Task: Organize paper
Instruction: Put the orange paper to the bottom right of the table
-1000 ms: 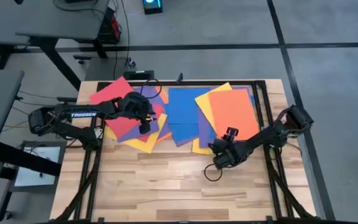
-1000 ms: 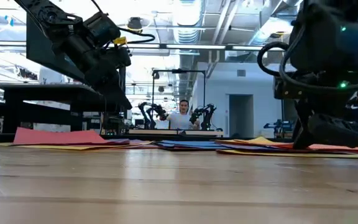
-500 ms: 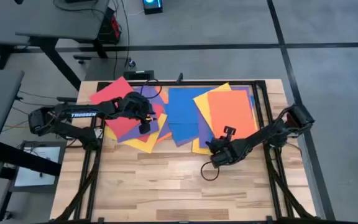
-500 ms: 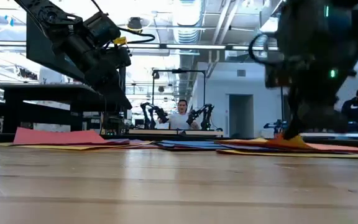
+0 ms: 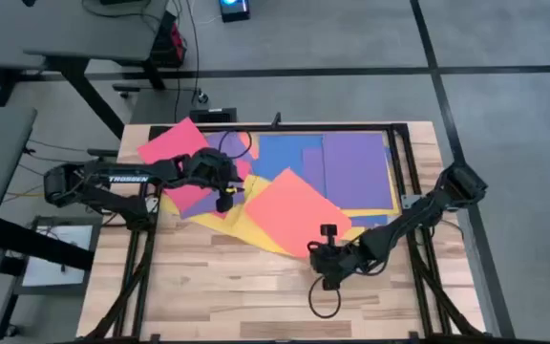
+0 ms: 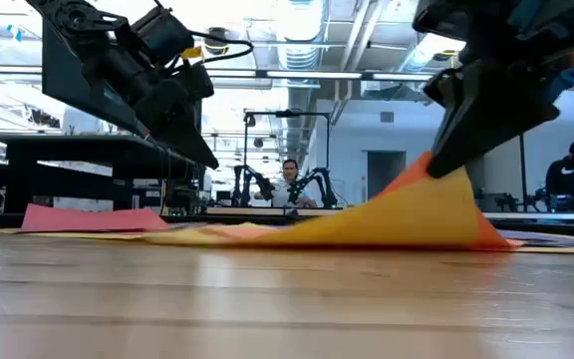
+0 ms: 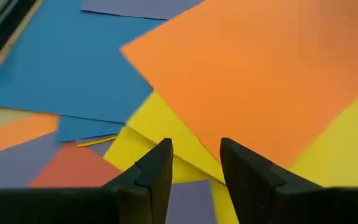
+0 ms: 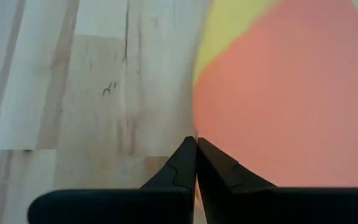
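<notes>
On the wooden surface (image 5: 208, 287), coloured paper (image 5: 285, 172) lay spread across the far half. At left, a red sheet (image 5: 172, 141) angled off the corner. The left claw (image 5: 224, 199) hung over the overlapping yellow and purple sheets, its 2 fingers (image 7: 157, 171) parted, holding nothing. Centre: an orange sheet (image 5: 289, 212) lay tilted over yellow. At right, the right claw (image 5: 325, 256) was pinched closed on that orange sheet's near corner, lifting it off the surface. A purple sheet (image 5: 356, 170) lay flat beyond.
</notes>
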{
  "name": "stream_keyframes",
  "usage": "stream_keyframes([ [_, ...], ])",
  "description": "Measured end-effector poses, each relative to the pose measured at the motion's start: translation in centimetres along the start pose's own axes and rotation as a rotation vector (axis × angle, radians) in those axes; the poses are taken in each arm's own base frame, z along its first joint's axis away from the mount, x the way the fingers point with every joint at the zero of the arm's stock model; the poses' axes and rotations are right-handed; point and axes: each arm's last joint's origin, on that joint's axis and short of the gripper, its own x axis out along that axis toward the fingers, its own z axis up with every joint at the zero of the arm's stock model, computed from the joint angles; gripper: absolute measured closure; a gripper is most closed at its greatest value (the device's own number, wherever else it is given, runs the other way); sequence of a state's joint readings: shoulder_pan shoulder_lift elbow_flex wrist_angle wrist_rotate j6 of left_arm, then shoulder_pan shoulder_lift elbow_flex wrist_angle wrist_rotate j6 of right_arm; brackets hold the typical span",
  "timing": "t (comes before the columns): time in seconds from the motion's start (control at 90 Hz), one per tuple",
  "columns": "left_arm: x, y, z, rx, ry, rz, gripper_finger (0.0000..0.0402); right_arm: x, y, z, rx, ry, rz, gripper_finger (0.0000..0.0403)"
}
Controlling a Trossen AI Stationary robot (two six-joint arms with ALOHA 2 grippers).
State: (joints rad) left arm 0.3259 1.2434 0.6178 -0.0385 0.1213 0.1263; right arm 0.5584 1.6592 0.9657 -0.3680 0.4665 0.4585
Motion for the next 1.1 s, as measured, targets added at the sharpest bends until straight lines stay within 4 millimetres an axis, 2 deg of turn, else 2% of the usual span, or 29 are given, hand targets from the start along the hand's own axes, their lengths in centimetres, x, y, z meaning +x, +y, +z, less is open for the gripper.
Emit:
stream_keyframes([
  [0.156, 0.1, -1.3, 0.0, -0.04, 0.013, -0.077, 0.0283, -0.3, 0.5, -0.5, 0.096, 0.013, -0.006, 0.0403],
  [0.256, 0.6, -2.7, -0.9, -0.071, 0.108, -0.141, 0.0283, -0.3, 0.4, -0.5, 0.144, 0.012, -0.01, 0.0403],
  [0.378, 2.0, -5.2, -2.4, -0.056, 0.158, -0.213, 0.0283, -0.2, 0.2, -0.4, 0.181, 0.011, -0.016, 0.0403],
  [0.633, 5.2, -10.0, -3.8, -0.014, 0.144, -0.338, 0.0283, 0.3, -0.6, 0.1, 0.213, 0.008, -0.035, 0.0403],
  [0.922, 8.5, -10.5, -6.7, -0.019, 0.268, -0.304, 0.0284, 0.4, -0.9, 0.1, 0.2, 0.021, -0.033, 0.0403],
  [1.1, 8.7, -10.4, -7.3, -0.022, 0.285, -0.307, 0.0284, 0.1, -0.5, -0.6, 0.204, 0.092, -0.012, 0.0403],
])
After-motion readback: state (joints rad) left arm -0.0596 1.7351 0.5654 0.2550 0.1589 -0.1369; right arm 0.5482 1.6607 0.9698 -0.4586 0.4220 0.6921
